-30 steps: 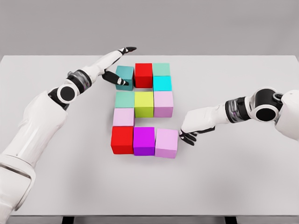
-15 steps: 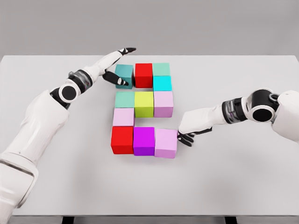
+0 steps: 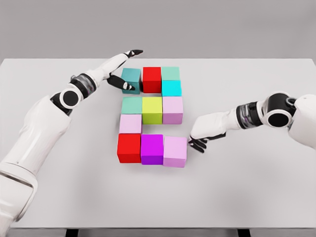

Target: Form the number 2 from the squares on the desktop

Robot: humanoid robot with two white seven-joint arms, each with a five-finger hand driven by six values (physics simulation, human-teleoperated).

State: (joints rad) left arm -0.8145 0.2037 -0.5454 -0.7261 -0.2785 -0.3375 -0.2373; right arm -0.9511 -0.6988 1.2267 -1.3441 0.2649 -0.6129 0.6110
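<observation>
Beside the pink cube [image 3: 175, 151], the right hand [image 3: 200, 142] touches it, fingers curled, holding nothing.

A bare simulated test space, not a lived-in room. A plain white rectangular table [image 3: 256, 187] stands against a featureless grey backdrop [image 3: 222, 24], with flat rendered lighting.

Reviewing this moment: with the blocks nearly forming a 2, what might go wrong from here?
1. The right robot hand sits against the pink cube at the bottom right; a further push may skew the bottom row, shifting the purple cube.
2. The left robot hand rests by the dark teal cube at the top left, which looks slightly rotated; withdrawing could drag it farther from the upper red cube.
</observation>
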